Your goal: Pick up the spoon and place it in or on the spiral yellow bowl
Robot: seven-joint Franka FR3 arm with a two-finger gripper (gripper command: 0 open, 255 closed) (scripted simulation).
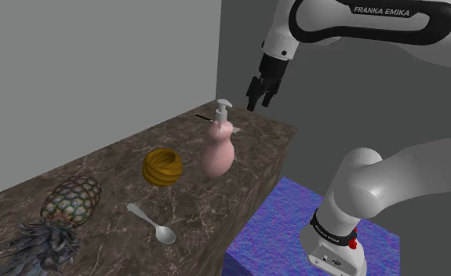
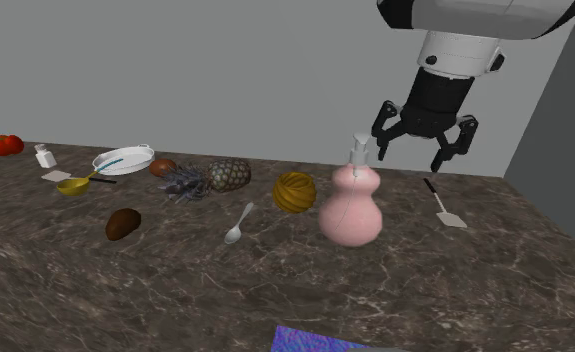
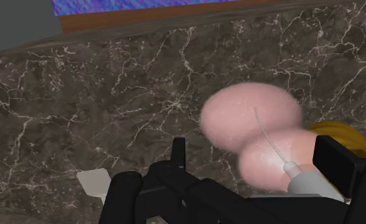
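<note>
A silver spoon [image 1: 153,223] [image 2: 239,224] lies flat on the dark marble counter [image 1: 98,168], near its front edge. The spiral yellow bowl [image 1: 163,166] [image 2: 295,191] [image 3: 352,136] stands a short way behind the spoon. Beside the bowl is a pink pump bottle [image 1: 218,145] [image 2: 351,205] [image 3: 251,121]. My gripper [image 1: 261,96] [image 2: 425,140] [image 3: 254,149] hangs open in the air above the counter's end, past the bottle and well away from the spoon. Nothing is between its fingers.
A spatula [image 2: 445,205] [image 3: 93,181] lies beyond the bottle under my gripper. A pineapple [image 1: 67,204] [image 2: 225,175] lies by the spoon. Farther off are a brown lump [image 2: 123,223], a white plate [image 2: 123,160], a small yellow ladle [image 2: 73,185] and a tomato [image 2: 5,145]. The blue stand [image 1: 294,227] adjoins the counter.
</note>
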